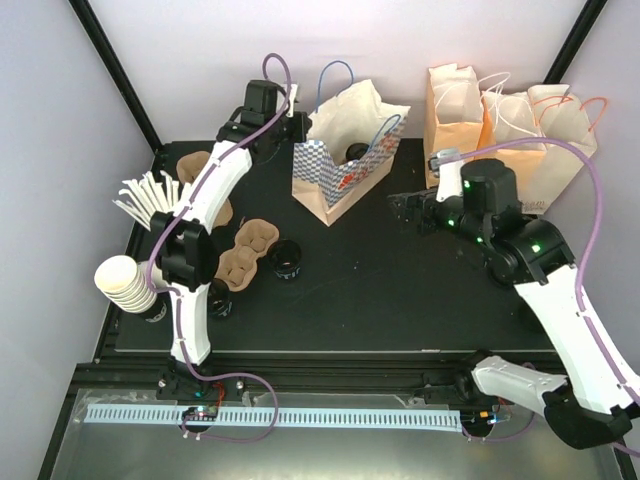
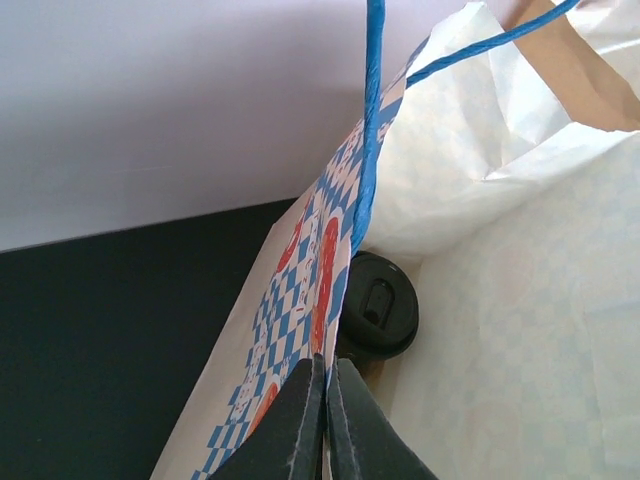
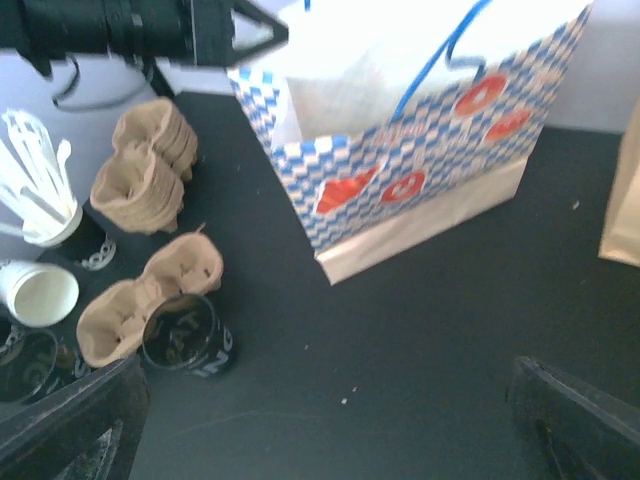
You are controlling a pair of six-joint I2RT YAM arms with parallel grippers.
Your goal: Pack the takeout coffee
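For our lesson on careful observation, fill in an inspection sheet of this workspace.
Surface: black mat, few pale specks.
Job's things: takeout coffee, lidded, inside the checkered bag.
Clutter: pulp carriers, stacked cream cups, white sticks, open black cup at left; plain paper bags far right.
Hands: left hand shut on the bag's rim; right hand open, empty, right of the bag.
Cables: purple cable along each arm.
Surroundings: pale walls, black frame posts.
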